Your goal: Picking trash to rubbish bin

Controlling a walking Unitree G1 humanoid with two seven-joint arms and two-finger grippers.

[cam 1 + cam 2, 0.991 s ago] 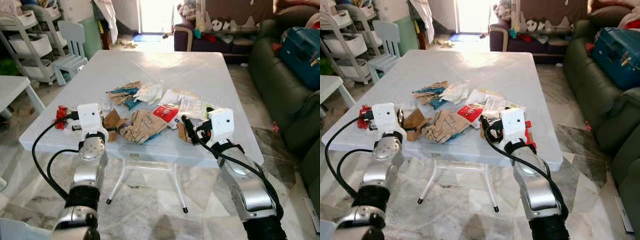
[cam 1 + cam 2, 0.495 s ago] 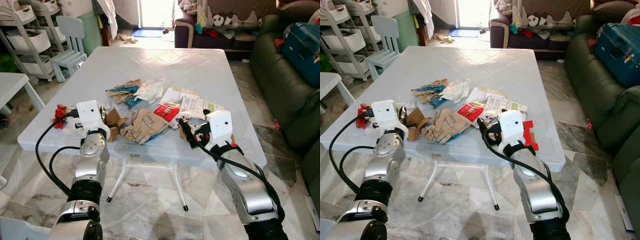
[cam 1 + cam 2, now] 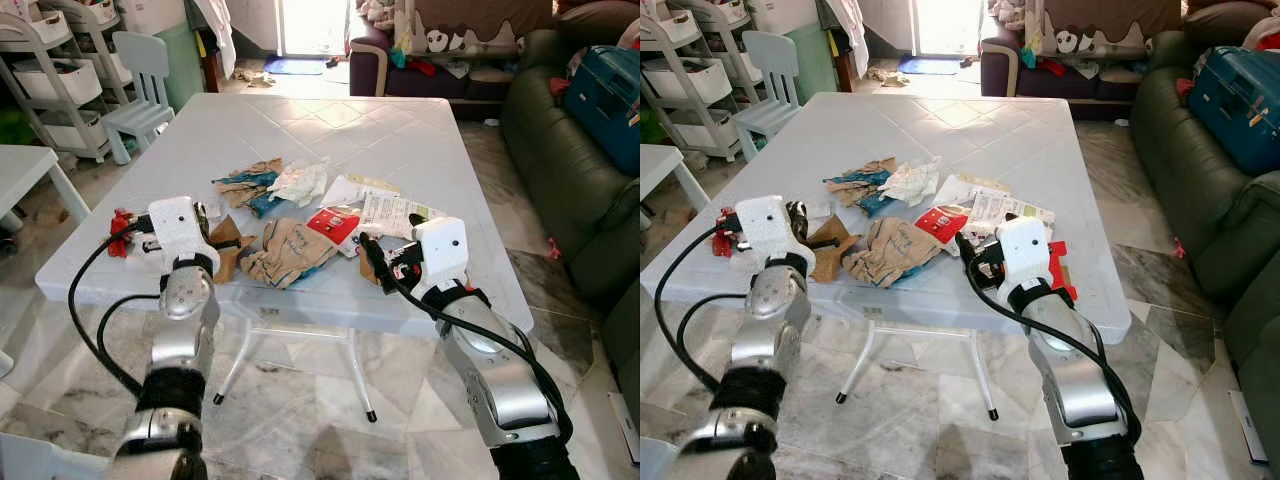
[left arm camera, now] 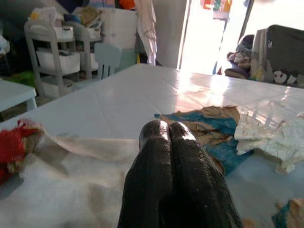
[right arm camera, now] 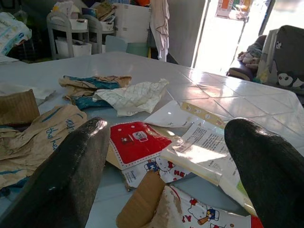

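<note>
While we look down from the head, both our arms reach over the near edge of the white table (image 3: 420, 150), and we list what lies before us from near to far.

Left gripper (image 4: 167, 130): over the table's near left corner; its two black fingers are pressed together, nothing between them.
Right gripper (image 5: 166, 156): over the near right part of the table; its fingers (image 5: 71, 171) stand spread wide, holding nothing, with litter just under the gap.
Red scrap (image 3: 120, 228): at the near left edge, just beside our left wrist.
Brown cardboard piece (image 3: 225, 245): just to the right of the left gripper.
Crumpled brown paper bag (image 3: 290, 250): in the middle of the litter, between our two grippers.
Red-and-white printed carton (image 5: 135, 142): flattened, just ahead of the right gripper and touching the paper bag's far side.
Printed leaflet (image 3: 395, 212): lying flat beyond the carton, to the right.
White crumpled paper (image 3: 300, 182): farther back, beside a blue-and-brown wrapper (image 3: 245, 187).
Rubbish bin: we cannot make one out with any certainty among the furniture.
Far left: a pale child's chair (image 3: 140, 85) and white shelving (image 3: 50, 85).
Far right: a dark green sofa (image 3: 560, 170) with a blue case (image 3: 610, 95) on it.
</note>
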